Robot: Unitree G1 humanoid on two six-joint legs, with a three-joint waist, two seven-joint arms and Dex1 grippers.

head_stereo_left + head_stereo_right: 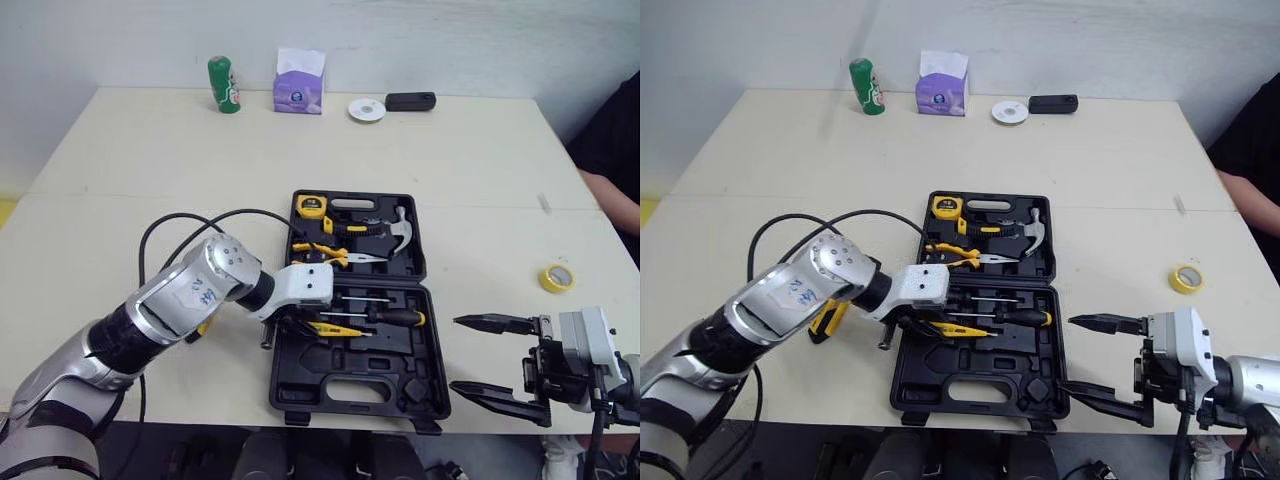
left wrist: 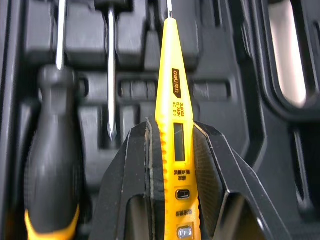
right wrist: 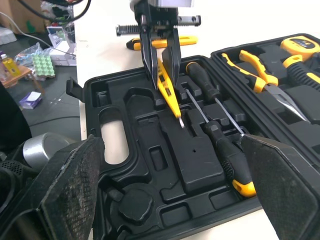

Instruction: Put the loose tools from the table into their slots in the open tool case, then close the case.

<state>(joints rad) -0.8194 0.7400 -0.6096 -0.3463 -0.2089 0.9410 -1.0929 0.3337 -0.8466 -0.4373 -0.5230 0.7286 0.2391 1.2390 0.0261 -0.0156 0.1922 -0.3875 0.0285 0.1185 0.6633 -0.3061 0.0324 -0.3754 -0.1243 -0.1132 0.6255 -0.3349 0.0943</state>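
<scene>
The black tool case [image 1: 345,385] lies open near the table's front edge. Its far half holds a tape measure [image 1: 311,207], pliers [image 1: 325,252] and a hammer [image 1: 385,232]. Two screwdrivers [image 1: 385,316] lie in the near half. My left gripper [image 1: 300,325] is shut on a yellow tester pen [image 2: 172,90], held low over the near half beside the screwdrivers, tip pointing right. A yellow-and-black tool [image 1: 828,320] lies loose on the table left of the case, partly under my left arm. My right gripper [image 1: 480,358] is open and holds nothing, just right of the case.
A yellow tape roll [image 1: 557,277] lies on the table at the right. At the back stand a green can [image 1: 224,84], a tissue pack [image 1: 300,82], a white disc [image 1: 367,109] and a black device [image 1: 410,101]. A person's arm [image 1: 610,190] is at the right edge.
</scene>
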